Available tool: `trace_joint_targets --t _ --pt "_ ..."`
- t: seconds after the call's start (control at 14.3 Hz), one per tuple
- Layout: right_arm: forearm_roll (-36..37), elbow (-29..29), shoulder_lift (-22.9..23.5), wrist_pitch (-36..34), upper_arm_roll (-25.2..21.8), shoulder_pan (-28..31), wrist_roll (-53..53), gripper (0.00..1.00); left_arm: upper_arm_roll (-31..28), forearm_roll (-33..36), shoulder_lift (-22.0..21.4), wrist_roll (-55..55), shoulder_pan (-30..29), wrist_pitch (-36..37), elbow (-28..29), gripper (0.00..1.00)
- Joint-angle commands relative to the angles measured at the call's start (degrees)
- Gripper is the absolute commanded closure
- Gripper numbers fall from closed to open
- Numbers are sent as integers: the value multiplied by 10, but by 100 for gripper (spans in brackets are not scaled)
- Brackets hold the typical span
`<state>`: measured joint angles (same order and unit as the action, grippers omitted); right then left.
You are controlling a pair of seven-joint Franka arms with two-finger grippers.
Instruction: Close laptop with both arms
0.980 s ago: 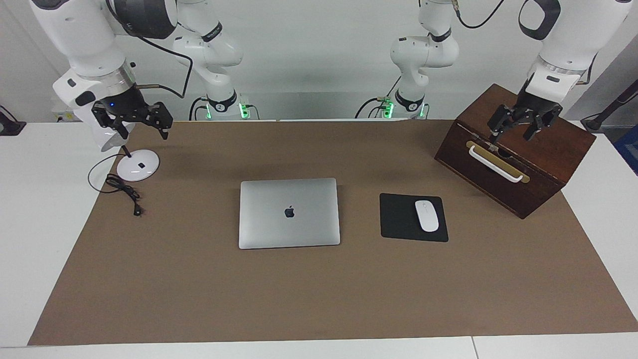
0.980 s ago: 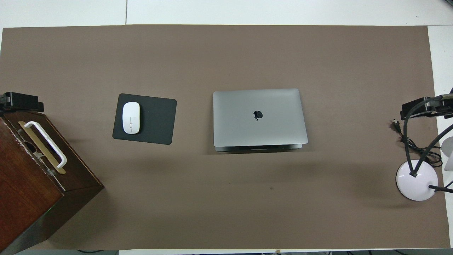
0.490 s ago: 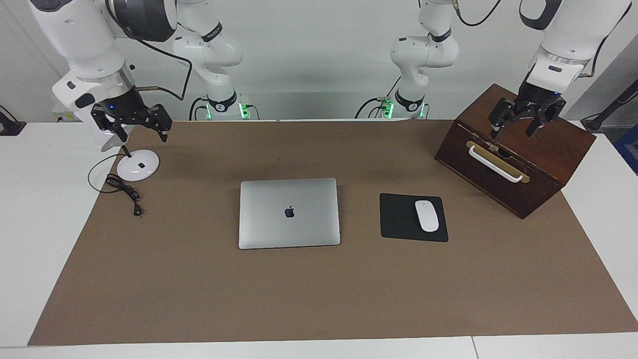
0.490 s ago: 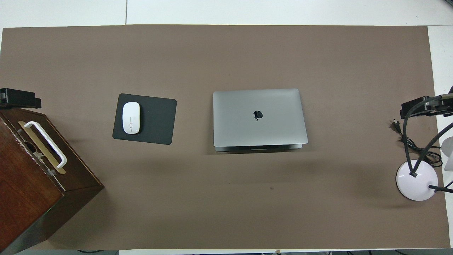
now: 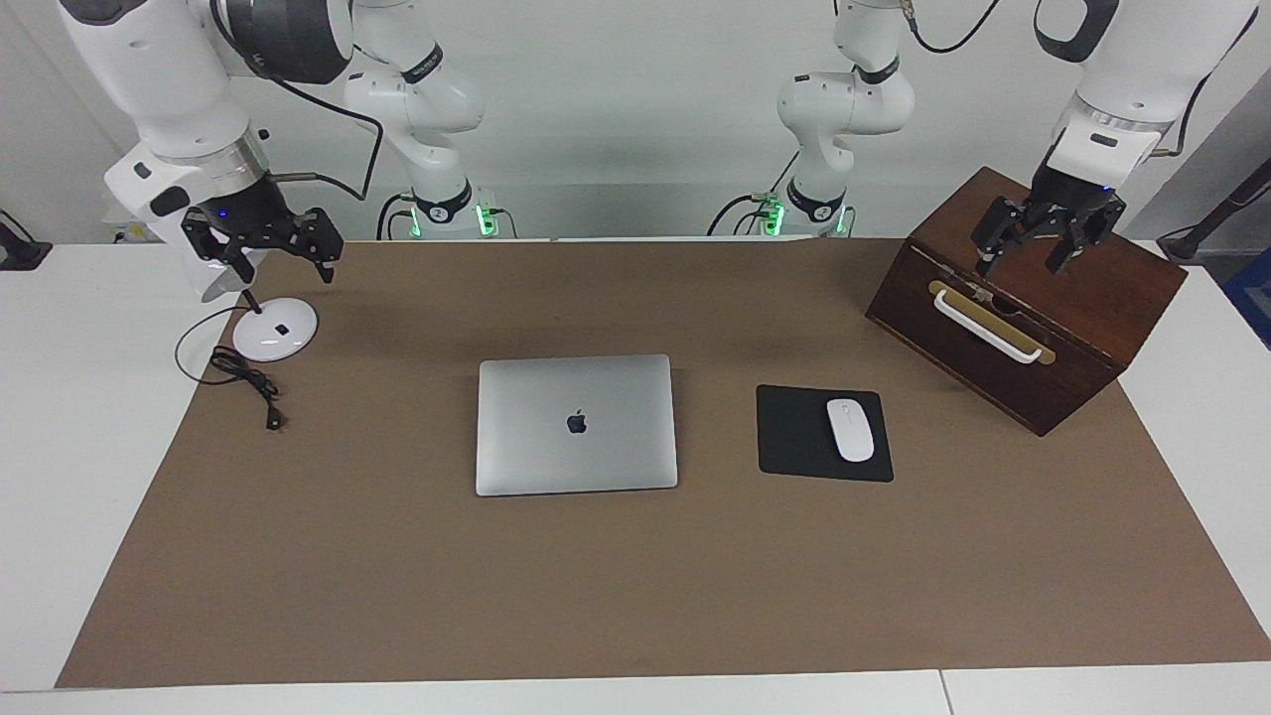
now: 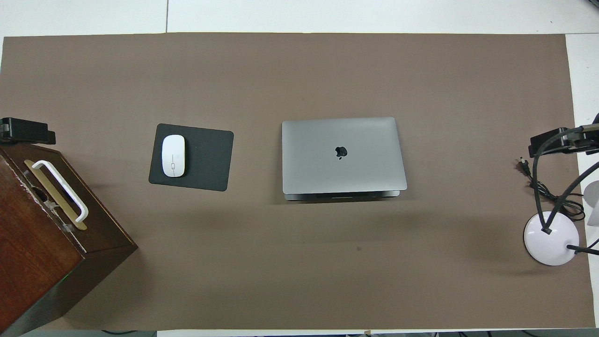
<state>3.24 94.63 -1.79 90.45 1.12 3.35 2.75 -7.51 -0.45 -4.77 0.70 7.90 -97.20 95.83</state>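
Note:
The silver-grey laptop (image 5: 576, 397) (image 6: 343, 168) lies in the middle of the brown mat with its lid down flat and the dark apple logo facing up. Neither gripper touches it. My left gripper (image 5: 1023, 256) hangs open over the top of the wooden box at the left arm's end of the table; only its tip (image 6: 25, 131) shows in the overhead view. My right gripper (image 5: 285, 260) hangs open over the table beside the lamp's white base at the right arm's end, and its tip (image 6: 552, 140) shows at the overhead view's edge. Both grippers hold nothing.
A black mouse pad (image 5: 794, 437) with a white mouse (image 5: 850, 429) lies beside the laptop, toward the left arm's end. The dark wooden box (image 5: 1092, 308) has a white handle. A white lamp base (image 5: 275, 333) and black cable (image 5: 248, 382) sit at the right arm's end.
The left gripper has risen a little over the wooden box. The right gripper has barely shifted. The laptop has not moved.

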Motion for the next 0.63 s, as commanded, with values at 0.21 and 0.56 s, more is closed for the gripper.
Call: trace_joint_targets --t 0.21,0.56 --pt "-14 21 -16 15 -2 3 17 0 1 -3 2 -10 -6 88 -14 0" --pt "-13 20 -16 15 -2 3 17 0 3 -3 1 -10 -7 89 -14 0"
